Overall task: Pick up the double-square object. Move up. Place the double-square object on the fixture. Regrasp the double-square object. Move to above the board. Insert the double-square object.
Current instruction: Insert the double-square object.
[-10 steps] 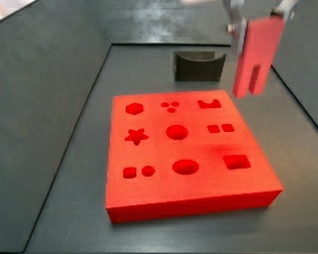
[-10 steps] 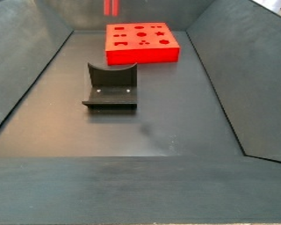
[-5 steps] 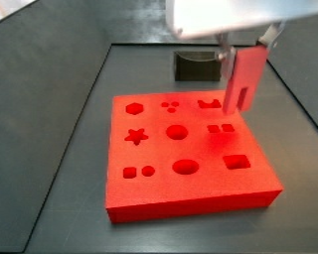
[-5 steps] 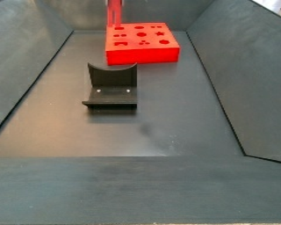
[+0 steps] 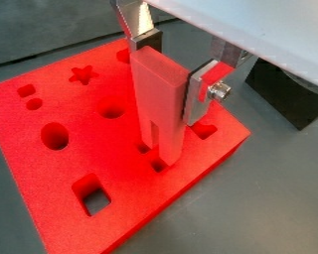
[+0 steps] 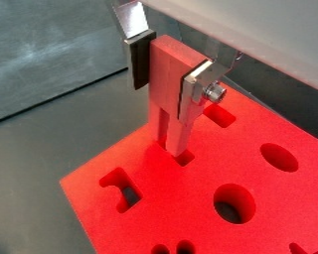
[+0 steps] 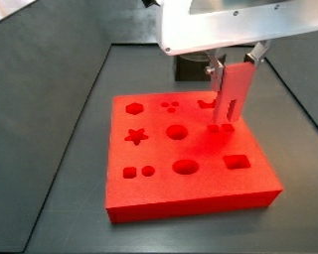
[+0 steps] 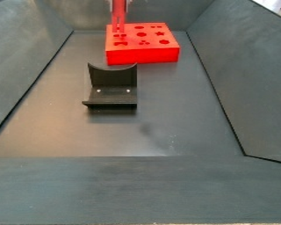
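Claw (image 5: 169, 74) clamped on double-square object (image 5: 159, 104), upright, tip at board (image 5: 69, 149) hole

double-square object (image 5: 159, 99) upright, long axis vertical, clamped between the gripper (image 5: 171, 62) fingers over the board (image 7: 148, 193); its lower end sits at a small hole near the board's edge in both wrist views (depth inside can't be read). board: thick red slab, flat on the floor, shaped holes on top. fixture (image 8: 110, 88): dark, well apart from the board.

No readable text or labels anywhere.
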